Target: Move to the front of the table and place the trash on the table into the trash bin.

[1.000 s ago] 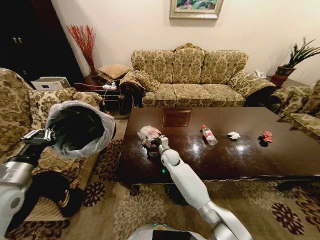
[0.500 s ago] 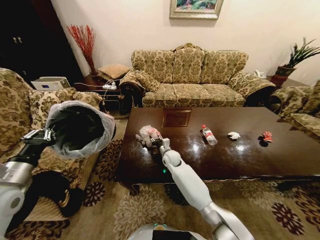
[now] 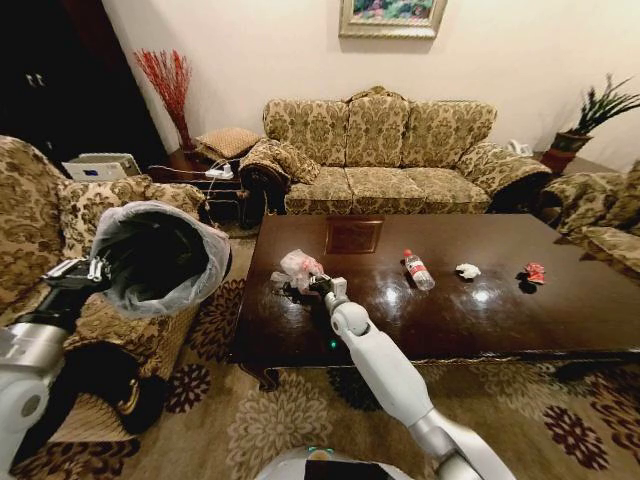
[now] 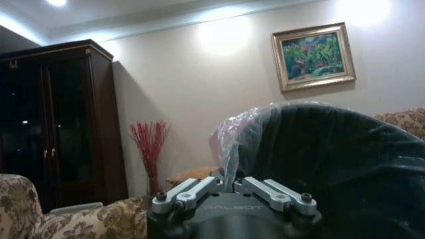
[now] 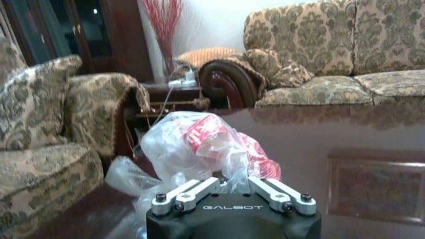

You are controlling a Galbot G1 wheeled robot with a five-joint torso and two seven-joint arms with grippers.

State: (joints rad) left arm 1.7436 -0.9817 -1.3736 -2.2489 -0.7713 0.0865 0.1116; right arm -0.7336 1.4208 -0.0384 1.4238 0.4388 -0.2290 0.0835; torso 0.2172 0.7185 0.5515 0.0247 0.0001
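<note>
The right gripper [image 3: 318, 285] clamps the plastic bag bundle [image 3: 298, 268] above the table [image 3: 480, 300]. The left gripper [image 3: 88, 268] pinches the trash bin [image 3: 160, 255] liner.

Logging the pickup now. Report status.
Right gripper shut on plastic bag bundle, on the table. Left gripper shut on trash bin rim, held up left of table. Path between clear.
</note>
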